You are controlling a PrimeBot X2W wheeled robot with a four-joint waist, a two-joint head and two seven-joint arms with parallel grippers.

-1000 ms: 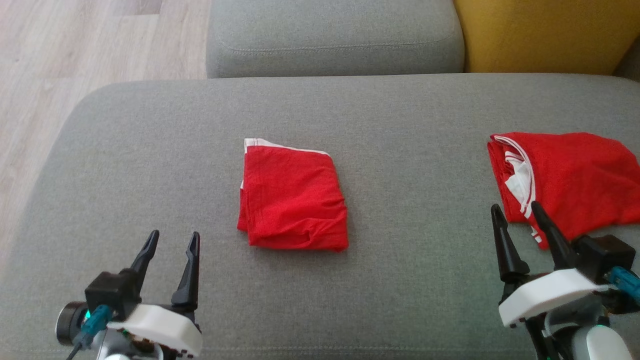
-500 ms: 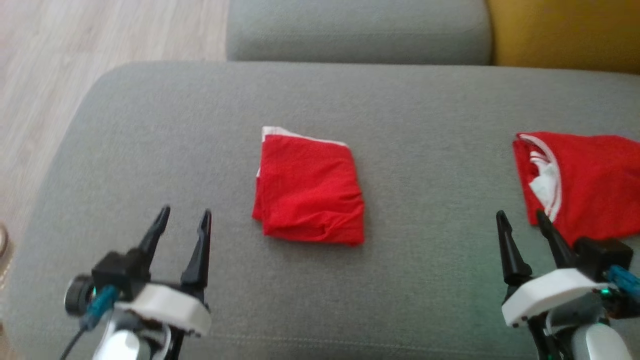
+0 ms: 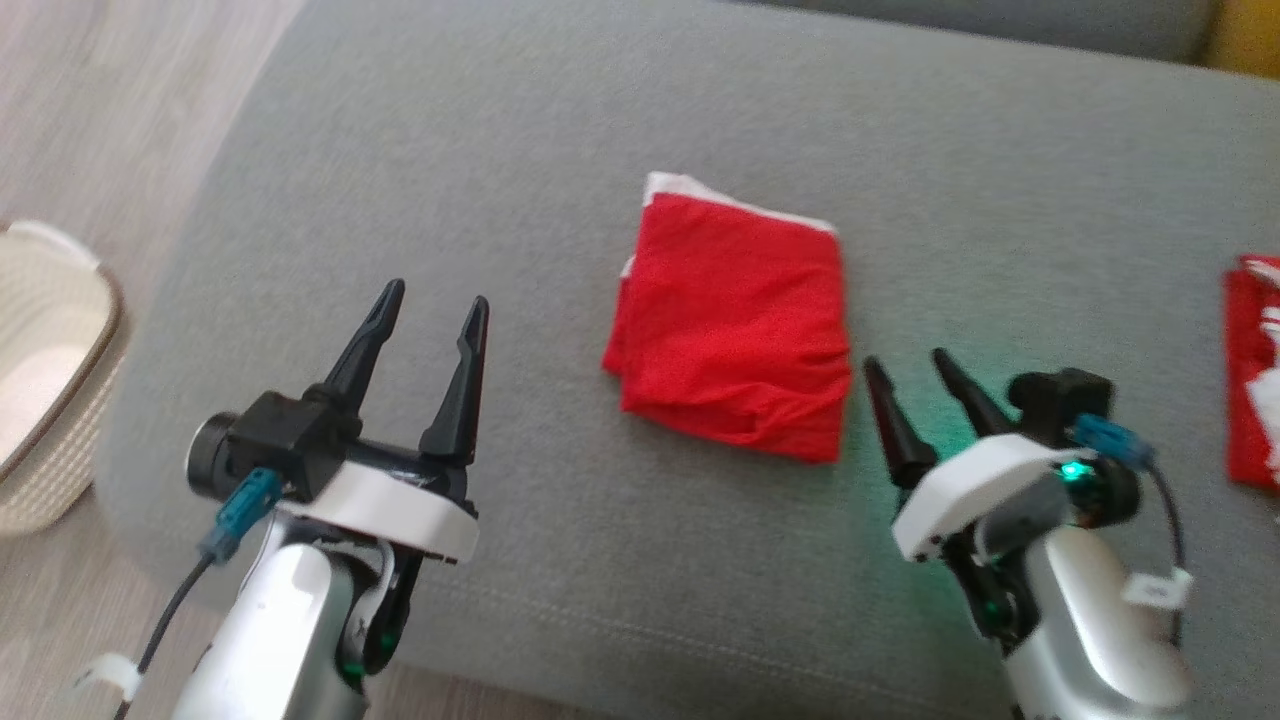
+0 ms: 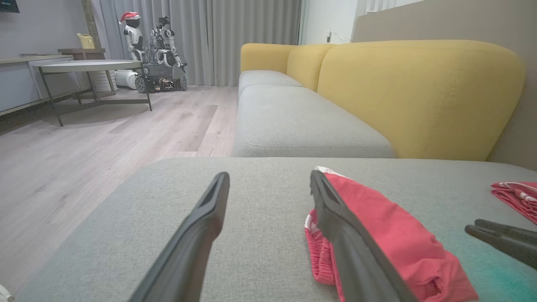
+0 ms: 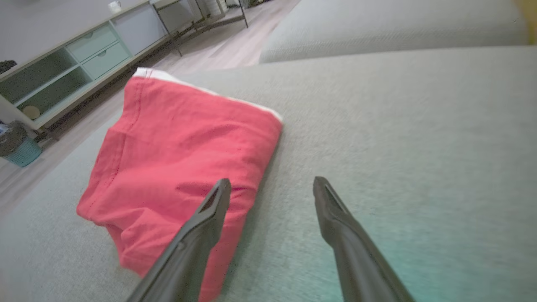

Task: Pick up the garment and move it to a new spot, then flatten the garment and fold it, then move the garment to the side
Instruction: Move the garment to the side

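Head view: left gripper [image 3: 437,293], right gripper [image 3: 904,357] parted, empty, flanking garment [image 3: 735,325].

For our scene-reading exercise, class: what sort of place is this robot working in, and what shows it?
Probably a living room or lounge: a grey sofa with a yellow backrest, floor-length curtains, and a wooden floor with a round table.

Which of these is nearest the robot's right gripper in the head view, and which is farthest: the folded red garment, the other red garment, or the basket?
From the right gripper:
1. The folded red garment, just to its left on the grey seat.
2. The other red garment, at the right edge of the view.
3. The basket, far left, off the seat.
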